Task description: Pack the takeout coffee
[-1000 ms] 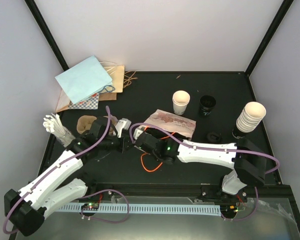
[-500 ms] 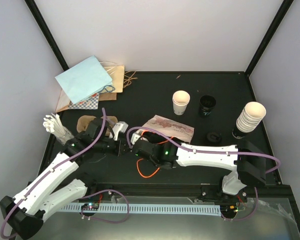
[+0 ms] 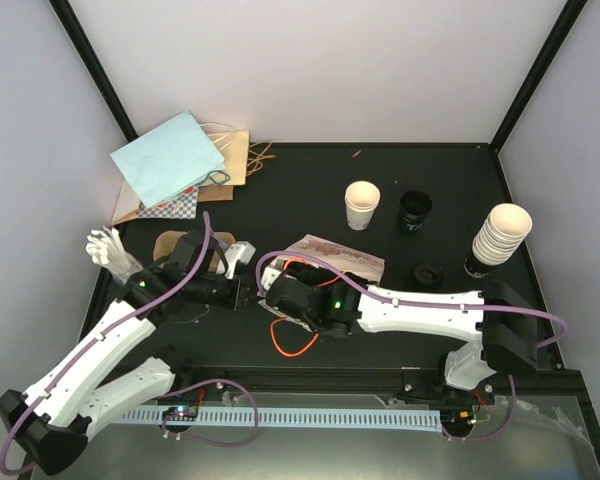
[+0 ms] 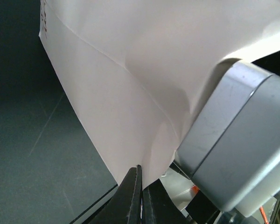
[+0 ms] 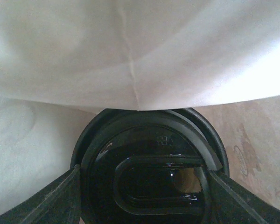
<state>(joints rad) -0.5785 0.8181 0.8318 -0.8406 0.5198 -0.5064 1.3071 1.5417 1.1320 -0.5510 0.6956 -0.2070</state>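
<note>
Over lidded cup (image 5: pixel 149 186), bag paper (image 5: pixel 130 51) (creased)

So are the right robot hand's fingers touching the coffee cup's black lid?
Touching. The right wrist view shows both fingers pressed against opposite sides of the black lid, no gap.

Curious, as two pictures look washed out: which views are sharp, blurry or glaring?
Top external view: evenly lit, sharp. Left wrist view: paper bag fills about half of it, pale and soft. Right wrist view: glints on the lidded cup, bag paper above washed out.

Top view looks down; both wrist views close on bag (image 3: pixel 350 255).
</note>
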